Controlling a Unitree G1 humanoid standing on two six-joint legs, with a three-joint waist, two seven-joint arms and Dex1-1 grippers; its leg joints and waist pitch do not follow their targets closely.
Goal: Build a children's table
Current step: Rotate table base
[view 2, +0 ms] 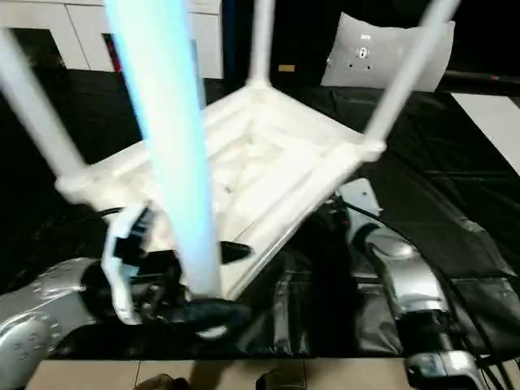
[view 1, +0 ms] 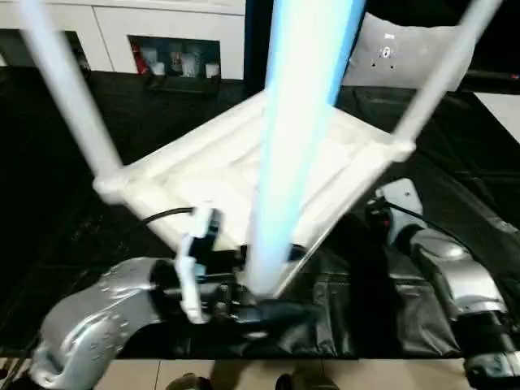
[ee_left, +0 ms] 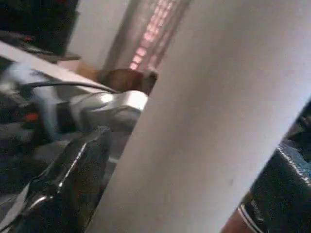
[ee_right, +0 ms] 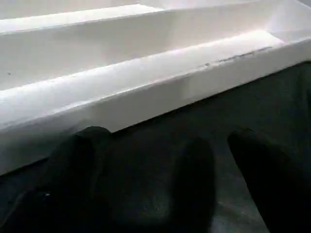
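Four legs rise from the upturned top [view 2: 268, 162], which lies ribs-up on the black tabletop [view 2: 455, 203]. The near leg [view 1: 301, 122] stands in the corner closest to the robot and runs up out of the head views. The left leg [view 1: 69, 89] and the right leg [view 1: 443, 69] stand in the side corners. The far leg [view 2: 262, 41] stands in the back corner.

The left gripper [view 1: 260, 305] is at the foot of the near leg, beside the top's near corner. In the left wrist view its two fingers [ee_left: 73, 179] stand wide apart with the near leg [ee_left: 214, 121] between them. One finger lies close against the leg, but I cannot tell whether the fingers press on it or merely flank it.

The right gripper [ee_right: 165, 189] is low over the tabletop, near the top's right-hand edge between the near and right corners. In the right wrist view its dark fingers [ee_right: 257, 165] are spread wide and hold nothing. The top's side wall [ee_right: 160, 97] lies just ahead of them, its lower edge overlapped by the left fingertip, with bare black pad before the right one.

White cabinets [view 1: 179, 32] stand beyond the far edge of the tabletop, and a white sheet [view 1: 398, 53] lies at the far right.
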